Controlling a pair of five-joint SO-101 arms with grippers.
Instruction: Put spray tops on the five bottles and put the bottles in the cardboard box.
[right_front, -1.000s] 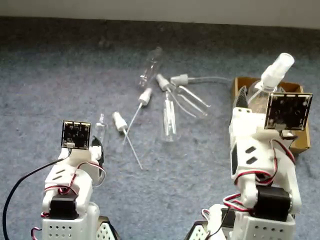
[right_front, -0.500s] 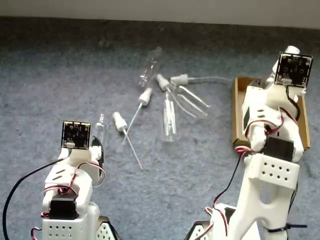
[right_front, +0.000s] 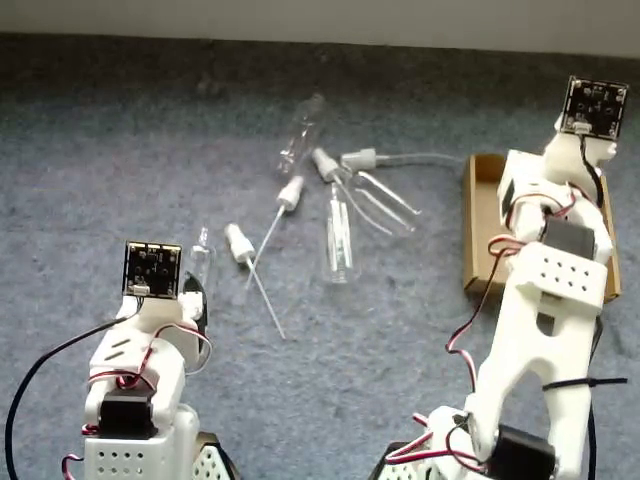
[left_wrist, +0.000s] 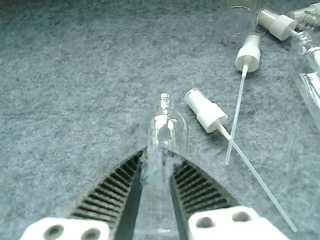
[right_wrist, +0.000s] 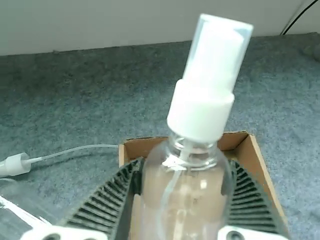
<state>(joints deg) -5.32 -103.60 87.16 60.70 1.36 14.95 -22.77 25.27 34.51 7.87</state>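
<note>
Gripping capped bottle (right_wrist: 186, 197) lengthwise, right gripper (right_wrist: 185, 167) has cardboard box (right_wrist: 145, 147) below tips; left gripper (left_wrist: 157, 156) is shut above uncapped bottle (left_wrist: 163, 131).

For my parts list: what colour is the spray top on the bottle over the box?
White plastic spray top; right wrist view.

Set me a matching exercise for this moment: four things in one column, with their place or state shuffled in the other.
Things:
1. left gripper
2. right gripper
3. cardboard box
4. loose spray top

Place or state:
A. lies on the carpet
B. shut above an uncapped bottle
C. sits under the right arm
D. shut on a capped bottle

Pairs: 1-B, 2-D, 3-C, 4-A.
</note>
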